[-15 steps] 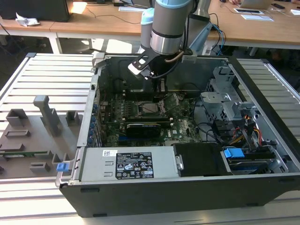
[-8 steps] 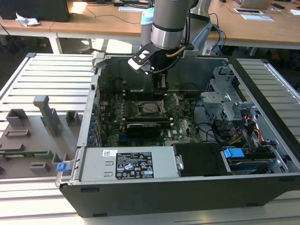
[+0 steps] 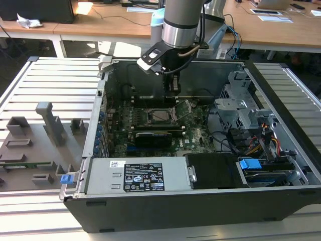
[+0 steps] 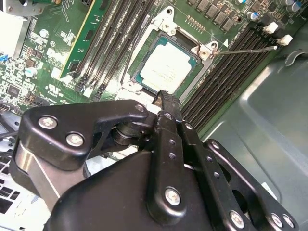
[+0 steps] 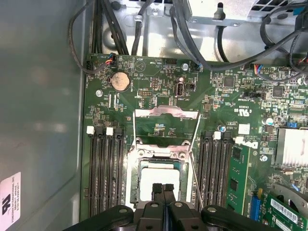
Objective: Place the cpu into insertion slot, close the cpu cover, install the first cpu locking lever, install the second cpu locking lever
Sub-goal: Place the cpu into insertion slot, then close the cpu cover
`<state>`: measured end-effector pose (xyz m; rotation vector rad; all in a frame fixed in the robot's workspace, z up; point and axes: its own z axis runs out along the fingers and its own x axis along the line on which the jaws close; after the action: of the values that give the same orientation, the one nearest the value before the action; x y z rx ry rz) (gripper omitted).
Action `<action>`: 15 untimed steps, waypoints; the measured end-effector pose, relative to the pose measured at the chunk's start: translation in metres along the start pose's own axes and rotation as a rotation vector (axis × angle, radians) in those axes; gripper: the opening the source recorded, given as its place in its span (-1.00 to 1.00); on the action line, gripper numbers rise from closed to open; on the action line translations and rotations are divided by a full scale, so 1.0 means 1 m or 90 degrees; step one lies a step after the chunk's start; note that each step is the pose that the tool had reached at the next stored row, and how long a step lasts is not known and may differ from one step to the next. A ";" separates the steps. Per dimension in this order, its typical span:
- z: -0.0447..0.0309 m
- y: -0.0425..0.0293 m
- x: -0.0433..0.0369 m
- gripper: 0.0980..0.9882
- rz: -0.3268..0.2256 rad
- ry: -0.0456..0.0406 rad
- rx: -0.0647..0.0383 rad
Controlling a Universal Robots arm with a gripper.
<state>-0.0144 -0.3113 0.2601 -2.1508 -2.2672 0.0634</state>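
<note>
The cpu [image 4: 166, 70] lies flat in the insertion slot [image 4: 204, 50], silver top up; it also appears in the first wrist view [image 5: 159, 179]. The cpu cover [image 5: 166, 113] stands swung open on its hinge beyond the socket, and in the exterior view the cover [image 3: 183, 107] is tilted up at the socket's right. A thin locking lever [image 4: 245, 49] sticks out free beside the socket. My gripper [image 5: 163, 187] hangs just above the cpu with its fingers pressed together and nothing between them; in the exterior view the gripper [image 3: 174, 89] is over the slot [image 3: 160, 115].
Black memory slots [image 5: 103, 168] flank the socket, with a green module [image 5: 236, 178] on one side. Cable bundles [image 5: 202, 38] run past the board's edge. The case wall [image 5: 38, 106] is close by. A drive cage [image 3: 241, 105] and the power supply [image 3: 140, 175] sit inside the case.
</note>
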 end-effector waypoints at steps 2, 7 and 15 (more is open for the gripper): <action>-0.0002 0.0000 0.0000 -0.98 0.000 0.0000 0.000; -0.0005 0.0000 0.0000 -0.98 0.000 0.0000 0.000; -0.0009 0.0000 0.0000 -0.98 0.000 0.0000 0.000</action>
<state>-0.0144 -0.3113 0.2611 -2.1507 -2.2672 0.0634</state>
